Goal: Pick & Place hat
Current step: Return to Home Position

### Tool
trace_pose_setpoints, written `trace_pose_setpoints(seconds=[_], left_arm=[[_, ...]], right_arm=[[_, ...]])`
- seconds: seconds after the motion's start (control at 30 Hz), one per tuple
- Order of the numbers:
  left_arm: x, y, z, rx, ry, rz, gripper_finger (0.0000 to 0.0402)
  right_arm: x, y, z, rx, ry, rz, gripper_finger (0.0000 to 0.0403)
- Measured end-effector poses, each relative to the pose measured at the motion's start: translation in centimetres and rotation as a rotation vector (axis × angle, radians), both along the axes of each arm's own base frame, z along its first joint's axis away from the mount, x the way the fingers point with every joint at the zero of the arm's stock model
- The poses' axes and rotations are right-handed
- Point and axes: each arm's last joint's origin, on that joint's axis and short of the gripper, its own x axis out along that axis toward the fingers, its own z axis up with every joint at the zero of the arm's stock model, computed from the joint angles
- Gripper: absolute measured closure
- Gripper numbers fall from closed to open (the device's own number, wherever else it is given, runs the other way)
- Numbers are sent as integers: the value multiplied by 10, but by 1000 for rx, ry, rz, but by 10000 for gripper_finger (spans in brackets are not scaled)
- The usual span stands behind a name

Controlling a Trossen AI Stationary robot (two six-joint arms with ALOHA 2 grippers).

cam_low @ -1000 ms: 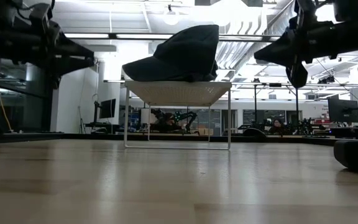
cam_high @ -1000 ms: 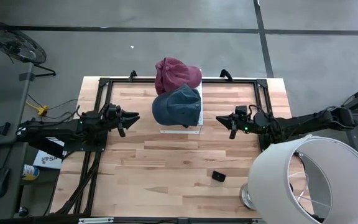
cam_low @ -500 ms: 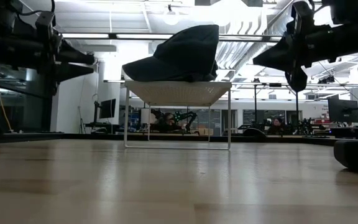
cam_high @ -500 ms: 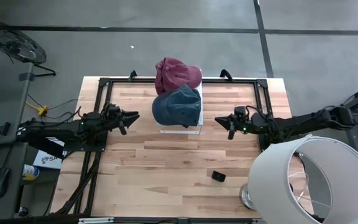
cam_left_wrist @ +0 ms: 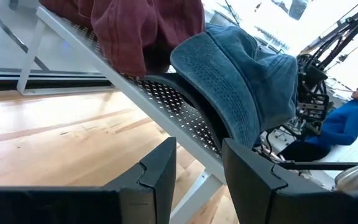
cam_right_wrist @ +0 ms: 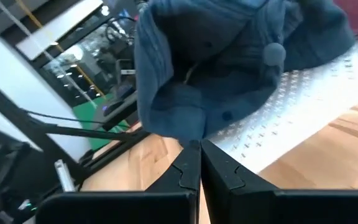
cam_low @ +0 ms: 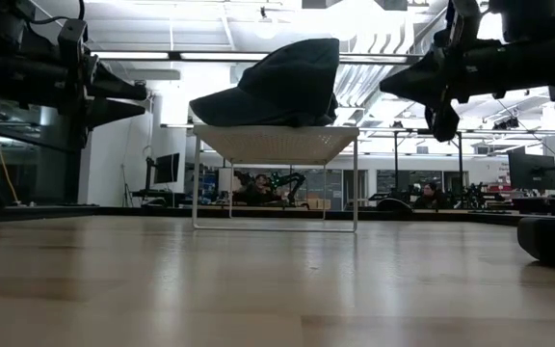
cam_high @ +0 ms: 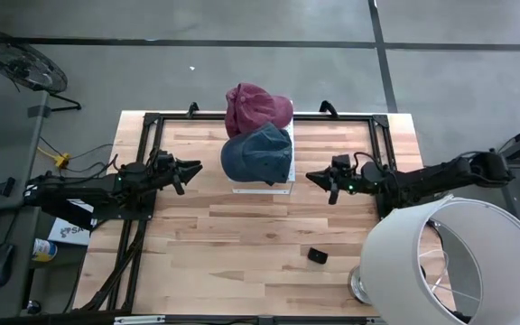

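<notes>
1. The left claw (cam_high: 190,171) hovers over the desk (cam_high: 242,244) with its fingers spread. The right claw (cam_high: 319,178) faces it, fingers pressed together and empty.
2. Between them, a faded blue cap (cam_high: 258,153) sits on the white perforated shelf (cam_low: 277,145).
3. Behind it and touching it, a dark red cap (cam_high: 255,106) rests on the same shelf.

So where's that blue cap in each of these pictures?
High view: the blue cap is at table centre, on the white shelf.
Low view: upper middle, a dark shape atop the shelf.
Left wrist view: on the shelf, beside the red cap; blue cap.
Right wrist view: close up, resting on the shelf.
Shared landmark: the white perforated shelf.
</notes>
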Motion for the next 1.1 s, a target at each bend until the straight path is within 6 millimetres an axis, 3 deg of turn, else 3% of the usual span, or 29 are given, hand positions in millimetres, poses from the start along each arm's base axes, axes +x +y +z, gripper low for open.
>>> trace_pose_setpoints(seconds=[0.23, 0.47, 0.9, 1.1], left_arm=[[0, 0, 0, -7, -3, -1, 273], [0, 0, 0, -8, -3, 0, 273], [0, 0, 0, -10, -5, 2, 273], [0, 1, 0, -9, -4, 27, 273]], right_arm=[[-6, -15, 9, -29, -54, -3, 403], [-15, -16, 15, -58, -49, -25, 403], [-62, -12, 33, -107, -75, -104, 403], [-71, -11, 22, -110, -59, -125, 403]])
